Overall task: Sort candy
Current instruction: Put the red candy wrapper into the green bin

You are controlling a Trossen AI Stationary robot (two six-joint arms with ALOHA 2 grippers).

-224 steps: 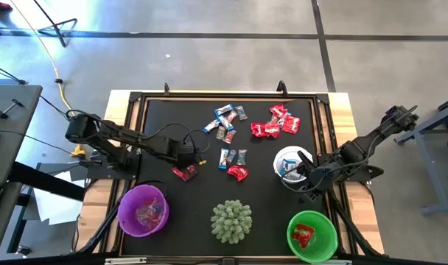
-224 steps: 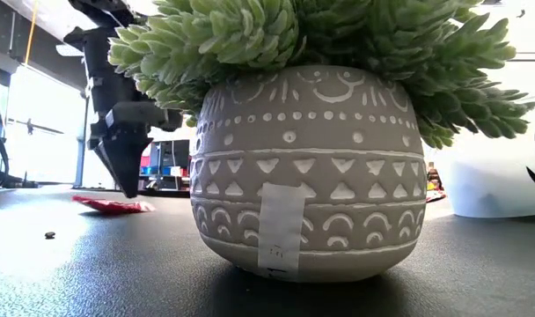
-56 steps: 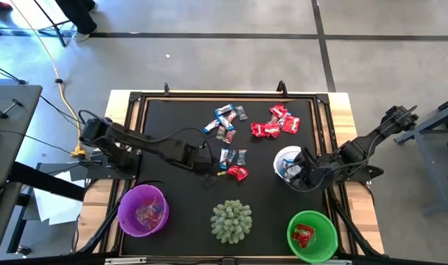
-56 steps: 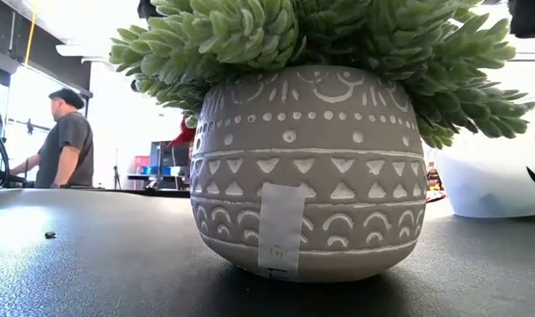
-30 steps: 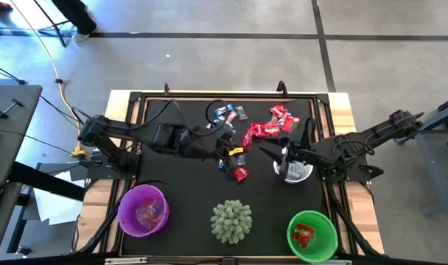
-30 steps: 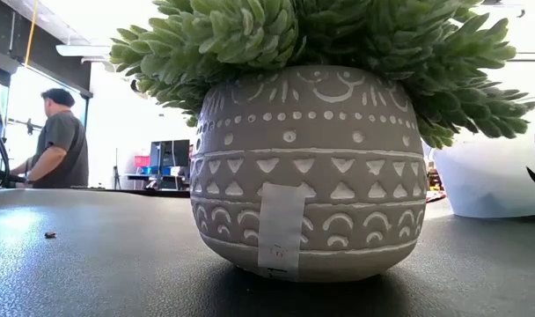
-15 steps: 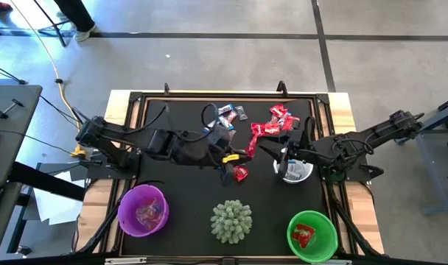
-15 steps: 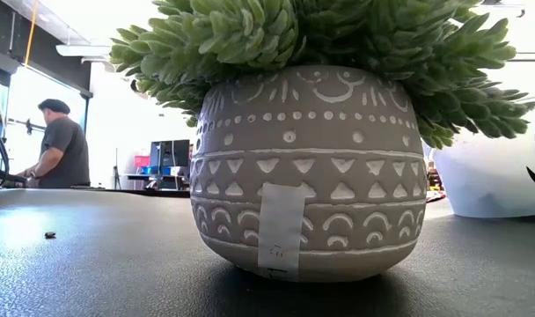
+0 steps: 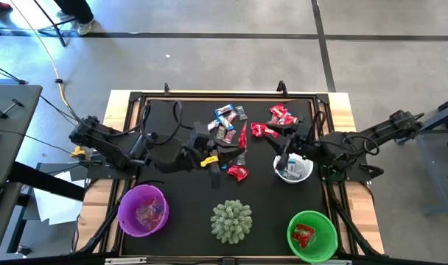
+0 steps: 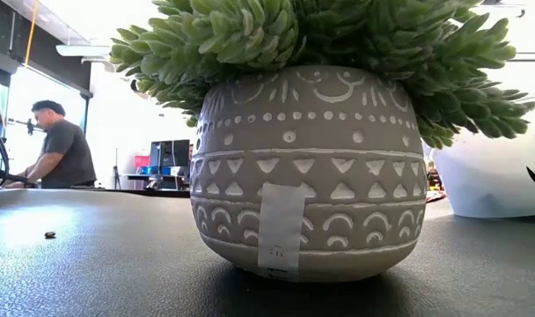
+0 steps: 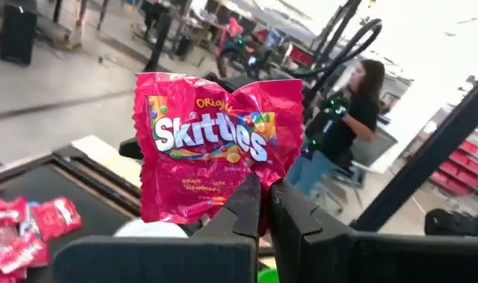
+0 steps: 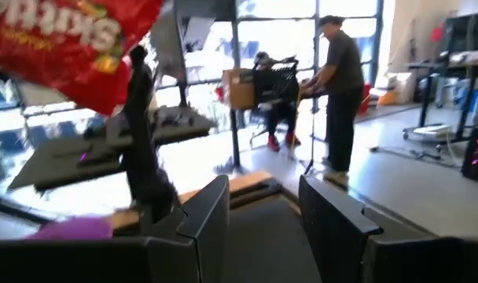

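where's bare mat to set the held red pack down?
Left gripper holds the red pack. Bare mat: the far-left corner, and the strips between purple bowl, plant and green bowl. Crowded: loose candy by the white bowl.

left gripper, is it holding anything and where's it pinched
The left gripper holds a red Skittles packet, pinched at its bottom edge. The right gripper is open and holds nothing.

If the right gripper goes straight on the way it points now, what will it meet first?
Probably the red candy packet held by the left gripper. The open right gripper points across the table toward it, and the packet hangs a little off its line, so depth is uncertain.
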